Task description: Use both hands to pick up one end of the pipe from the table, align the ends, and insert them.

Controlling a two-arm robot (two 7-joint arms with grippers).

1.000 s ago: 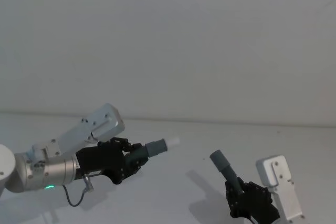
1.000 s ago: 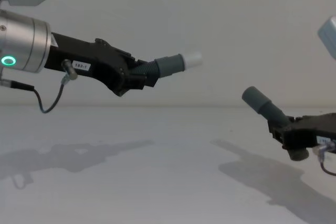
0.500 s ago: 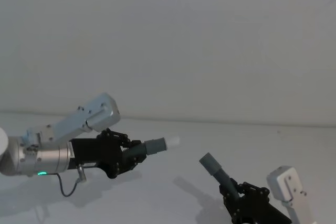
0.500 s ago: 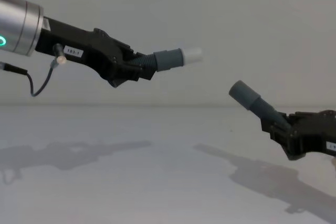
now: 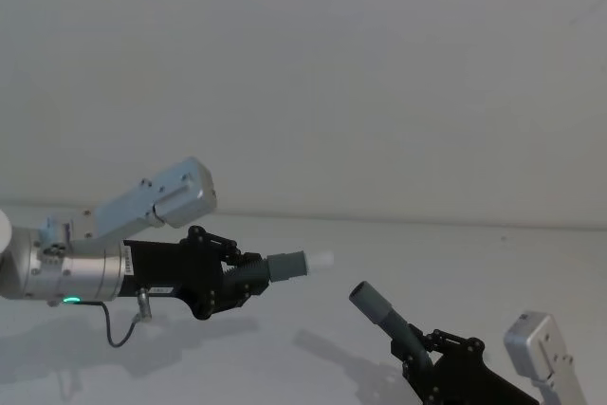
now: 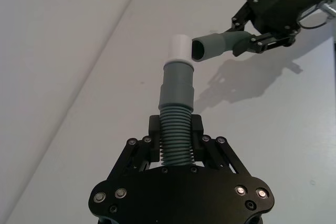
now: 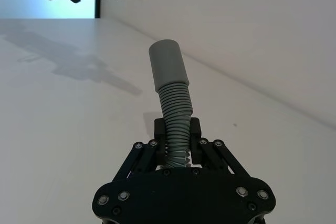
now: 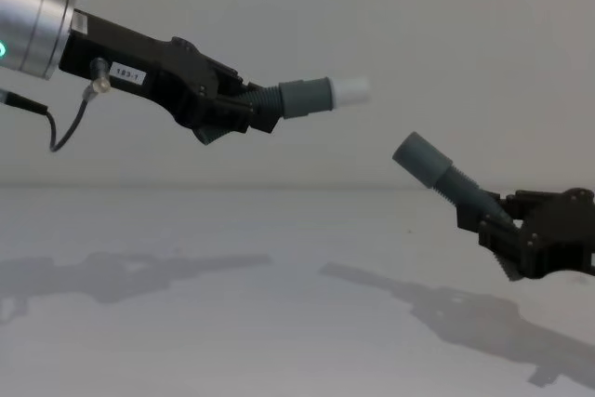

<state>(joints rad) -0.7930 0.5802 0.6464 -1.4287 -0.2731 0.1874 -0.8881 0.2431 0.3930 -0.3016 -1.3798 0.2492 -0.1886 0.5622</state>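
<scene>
near, low right: right hand [image 8: 491, 222] closed tight on ribbed middle of socket pipe piece [image 8: 462, 194], open grey cuff [image 8: 420, 157] tilted up-left, clear of tabletop [image 8: 279, 323]. farther, higher left: left hand [image 8: 253, 111] closed tight on ribbed middle of tipped pipe piece [image 8: 305, 98], white tip [image 8: 351, 91] aimed right. tip above-left of cuff mouth, near, apart.

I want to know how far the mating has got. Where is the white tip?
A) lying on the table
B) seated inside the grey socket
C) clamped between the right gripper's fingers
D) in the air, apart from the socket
D: in the chest view the white tip of the left gripper's white-tipped piece hangs in the air, a clear gap from the open cuff of the right gripper's socket piece.
</scene>
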